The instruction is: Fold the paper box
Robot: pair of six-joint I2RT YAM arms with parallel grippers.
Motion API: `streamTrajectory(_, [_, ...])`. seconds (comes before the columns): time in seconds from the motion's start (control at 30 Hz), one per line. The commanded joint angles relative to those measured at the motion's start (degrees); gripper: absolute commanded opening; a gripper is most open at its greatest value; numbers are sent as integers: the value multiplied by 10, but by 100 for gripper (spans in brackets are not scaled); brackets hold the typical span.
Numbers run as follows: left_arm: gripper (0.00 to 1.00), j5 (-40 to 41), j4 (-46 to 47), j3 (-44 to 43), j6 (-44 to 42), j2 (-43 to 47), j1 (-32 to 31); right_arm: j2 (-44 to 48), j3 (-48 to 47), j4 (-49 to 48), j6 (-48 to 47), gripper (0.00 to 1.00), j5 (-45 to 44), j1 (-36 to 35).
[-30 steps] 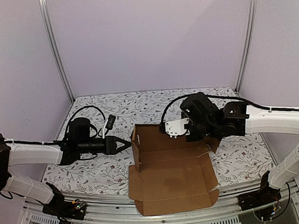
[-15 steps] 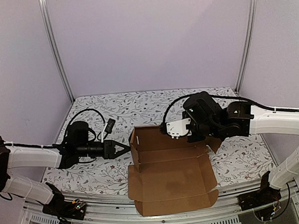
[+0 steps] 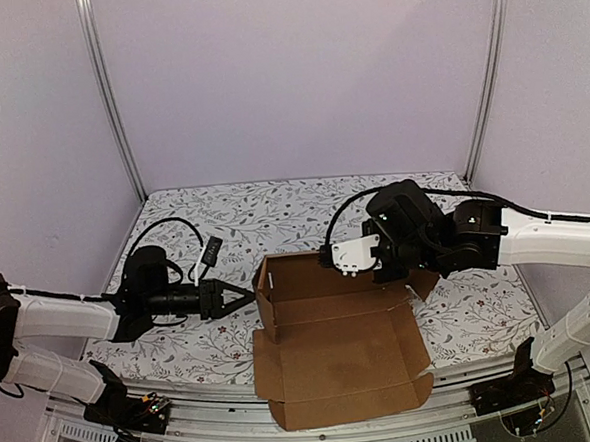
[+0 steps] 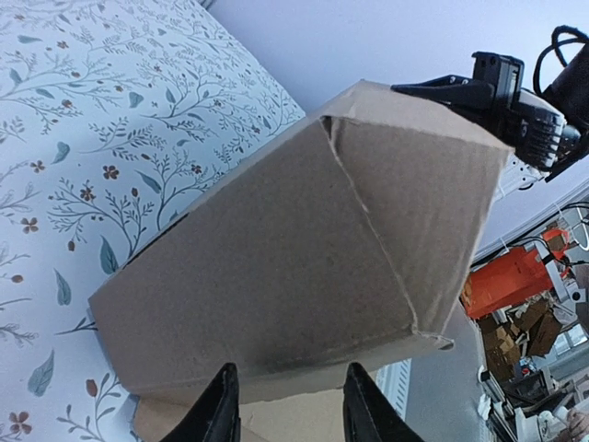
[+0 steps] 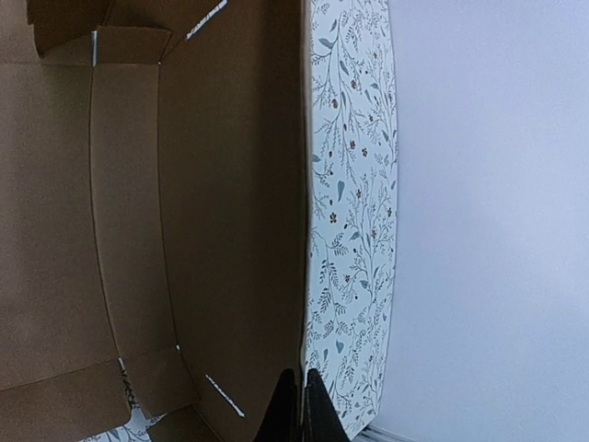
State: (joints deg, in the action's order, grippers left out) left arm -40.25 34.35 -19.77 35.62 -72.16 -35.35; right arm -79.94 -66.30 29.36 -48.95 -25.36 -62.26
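Left claw (image 3: 247,296) has dropped beside one paper box (image 3: 333,354); right claw (image 5: 296,385) closed.

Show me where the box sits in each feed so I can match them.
Top external: box, lower centre.
Left wrist: box fills the centre, outer wall showing.
Right wrist: box, left half, inside face.
Shared landmark: floral cloth.

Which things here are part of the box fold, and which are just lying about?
Job:
- paper box, half-formed
- left gripper, open beside a side wall of the box
- right gripper, shut at the box's back wall

Just there:
- floral table cover
- small black cabled part lying on it
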Motion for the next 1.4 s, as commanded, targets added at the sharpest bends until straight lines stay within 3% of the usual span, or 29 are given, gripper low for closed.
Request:
streamTrajectory(0.0, [37,18,14,12,-1,36,4,13,11,18,4,0,14,-8])
streamTrajectory(0.37, [30,26,4,11,-5,35,15,2,15,17,-2,0,-3,-8])
streamTrajectory(0.8, [28,6,27,16,2,18,28,-4,61,-40,-15,0,-40,-32])
streamTrajectory(1.1, [36,-17,53,12,-3,-44,28,-30,104,-105,-26,0,-129,-65])
streamTrajectory(1.37, [42,-13,31,13,-26,-46,18,-50,105,-97,4,0,-145,-72])
